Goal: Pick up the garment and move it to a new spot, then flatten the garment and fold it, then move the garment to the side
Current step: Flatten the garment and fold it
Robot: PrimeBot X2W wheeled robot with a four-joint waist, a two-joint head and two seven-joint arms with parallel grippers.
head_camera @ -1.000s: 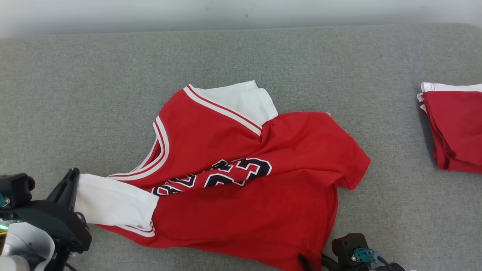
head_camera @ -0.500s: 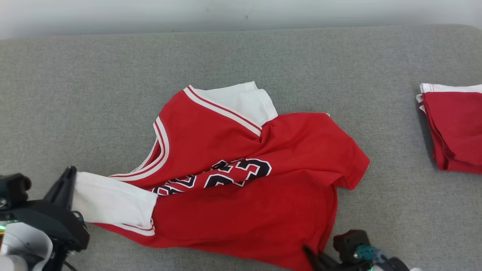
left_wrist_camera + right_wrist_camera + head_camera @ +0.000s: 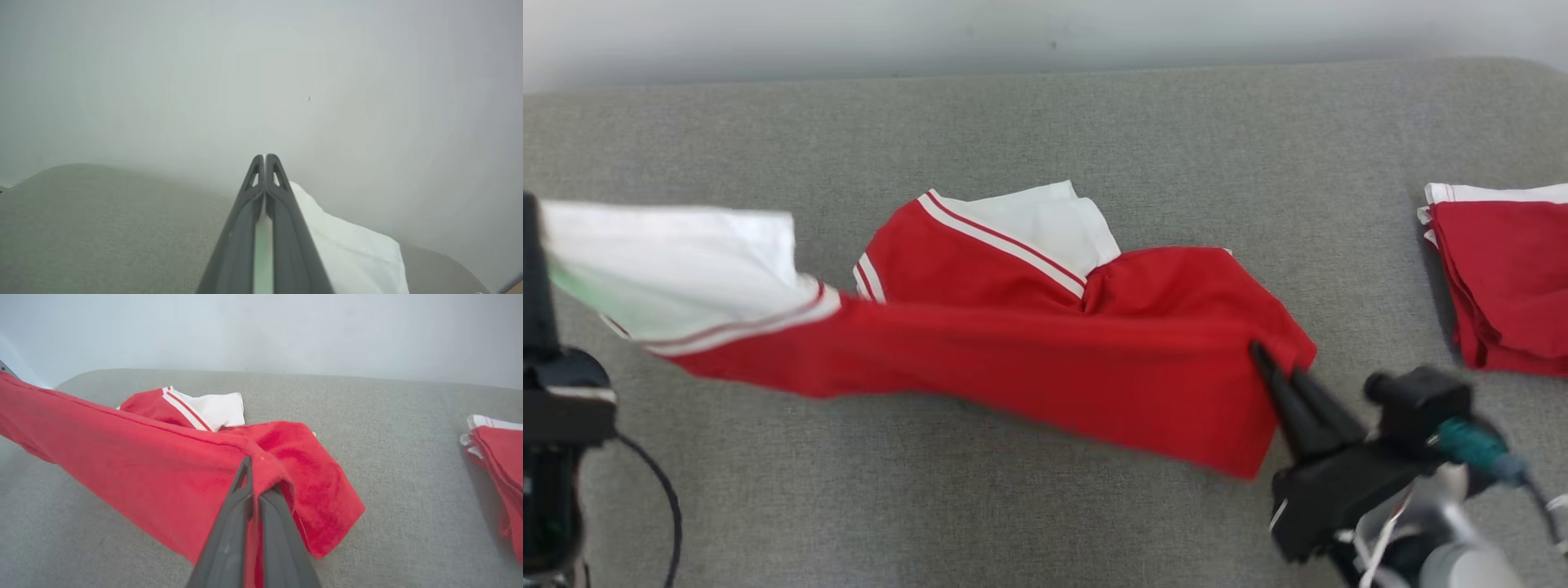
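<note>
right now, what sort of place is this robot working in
Probably a garment-folding workstation or test setup: a broad grey fabric-covered table against a bare pale wall, a red jersey partly lifted off it, and folded red garments lying at its right edge.

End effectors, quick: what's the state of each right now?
Left end effector: closed, holding the garment by its white sleeve.
Right end effector: closed, holding the garment's red edge.

Grey padded surface, coarse woven cloth cover, spanning the head view side to side, far edge straight, rounded at far right corner; behind it, plain pale grey-white wall bearing a small dark speck; light soft, even, diffuse.
</note>
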